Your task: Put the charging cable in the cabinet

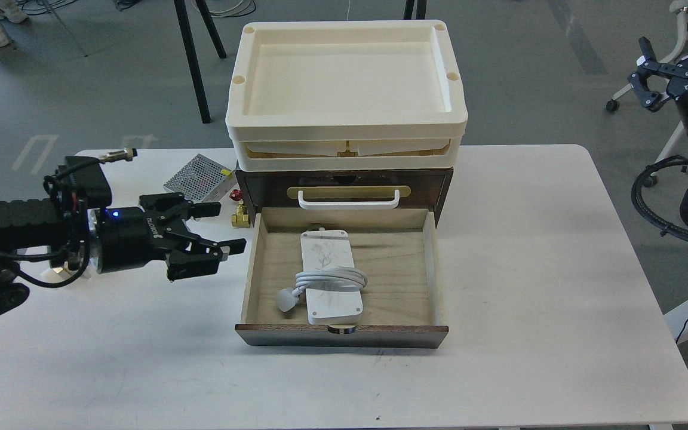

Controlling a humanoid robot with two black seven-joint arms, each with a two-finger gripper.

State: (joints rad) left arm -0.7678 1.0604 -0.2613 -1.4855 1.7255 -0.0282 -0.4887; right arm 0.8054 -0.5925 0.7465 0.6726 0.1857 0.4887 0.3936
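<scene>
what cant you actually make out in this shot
- Head view: the cabinet's interior behind the open drawer is dark, hidden under the stacked cream trays.
- Head view: the charging cable's far end is blocked by the white block it is coiled around.
- Head view: the right gripper is small and dark; whether its jaws are open is unclear.
- Head view: small brass and red parts are too small to identify.

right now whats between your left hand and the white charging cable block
In the head view, only the pale wooden left wall of the open drawer stands between my open left hand and the white marbled charging cable block.
</scene>
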